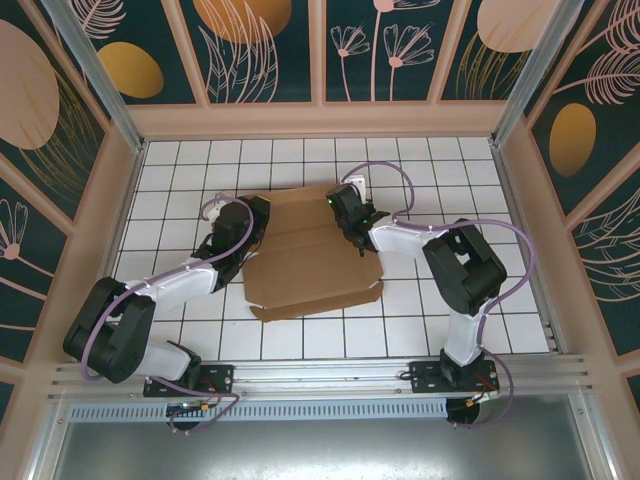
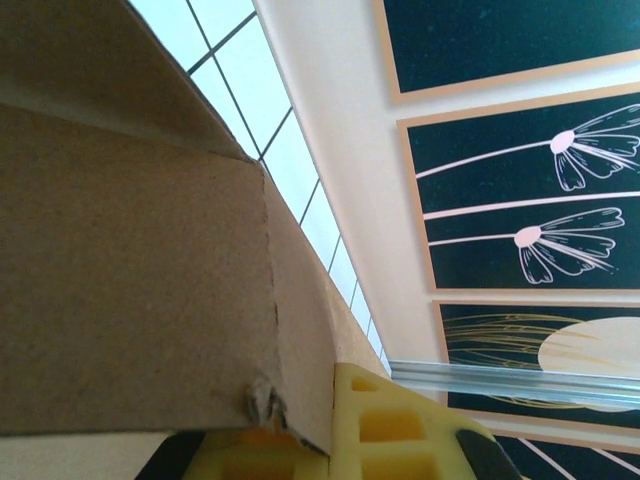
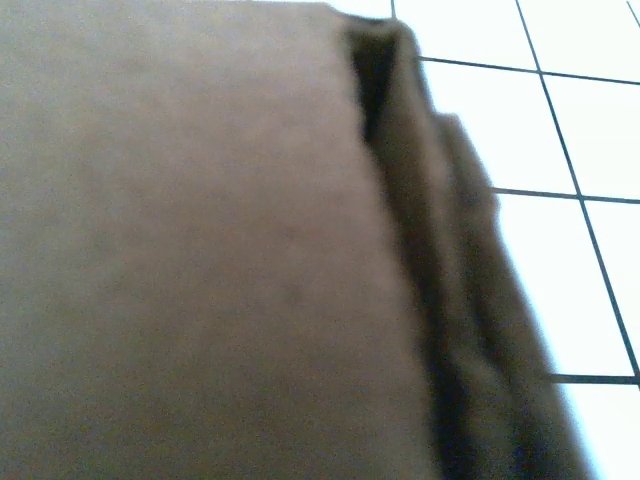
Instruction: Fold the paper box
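A plain brown die-cut cardboard sheet, the paper box (image 1: 310,270), lies partly creased at the centre of the white tiled worktop (image 1: 420,330), with an arm working it from each side. The left gripper (image 1: 252,222) meets the sheet near its 10 o'clock corner. In the left wrist view a raised flap (image 2: 130,280) runs down between the yellow fingertip pads (image 2: 390,430), which appear pinched on its frayed lower corner. The right gripper (image 1: 352,225) presses in near the sheet's 1 o'clock corner. Its own camera sits close against blurred brown cardboard (image 3: 180,250) with tiles at 3 o'clock (image 3: 580,110), so whether its jaws are apart or together cannot be told.

The step in hand looks like standing the back wall up along its scored line. Done well, the pinch would stay low near the crease and hold the back wall upright at its left corner, while the right arm steadies its right corner so the sheet does not slide. The frayed corner suggests thin stock, so a hard pull could tear it.
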`<action>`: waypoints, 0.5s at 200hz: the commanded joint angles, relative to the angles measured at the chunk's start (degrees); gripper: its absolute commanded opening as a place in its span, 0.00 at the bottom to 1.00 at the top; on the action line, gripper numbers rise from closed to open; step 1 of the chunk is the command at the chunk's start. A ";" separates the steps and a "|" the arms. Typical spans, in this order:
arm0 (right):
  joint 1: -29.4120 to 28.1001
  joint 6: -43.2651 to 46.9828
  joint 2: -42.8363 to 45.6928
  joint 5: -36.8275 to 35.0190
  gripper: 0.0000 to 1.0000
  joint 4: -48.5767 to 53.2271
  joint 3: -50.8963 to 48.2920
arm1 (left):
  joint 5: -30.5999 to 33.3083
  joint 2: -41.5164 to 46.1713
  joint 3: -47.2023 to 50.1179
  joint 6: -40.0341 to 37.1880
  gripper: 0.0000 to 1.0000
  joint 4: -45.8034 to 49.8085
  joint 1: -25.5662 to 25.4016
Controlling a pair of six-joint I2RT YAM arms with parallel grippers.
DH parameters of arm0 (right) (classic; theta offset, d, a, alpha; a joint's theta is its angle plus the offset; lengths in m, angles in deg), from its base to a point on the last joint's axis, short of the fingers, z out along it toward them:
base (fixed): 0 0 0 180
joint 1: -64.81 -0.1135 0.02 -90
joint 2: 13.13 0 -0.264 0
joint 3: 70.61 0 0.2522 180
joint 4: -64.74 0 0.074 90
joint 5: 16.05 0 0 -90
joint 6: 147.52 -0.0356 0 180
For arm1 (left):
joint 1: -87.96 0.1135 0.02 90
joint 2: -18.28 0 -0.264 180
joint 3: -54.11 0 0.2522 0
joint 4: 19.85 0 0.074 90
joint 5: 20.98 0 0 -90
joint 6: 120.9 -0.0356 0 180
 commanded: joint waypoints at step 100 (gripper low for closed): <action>3.85 7.72 31.83 21.92 0.85 -24.38 -30.88 | -2.80 -2.56 0.97 -0.08 0.00 2.90 0.03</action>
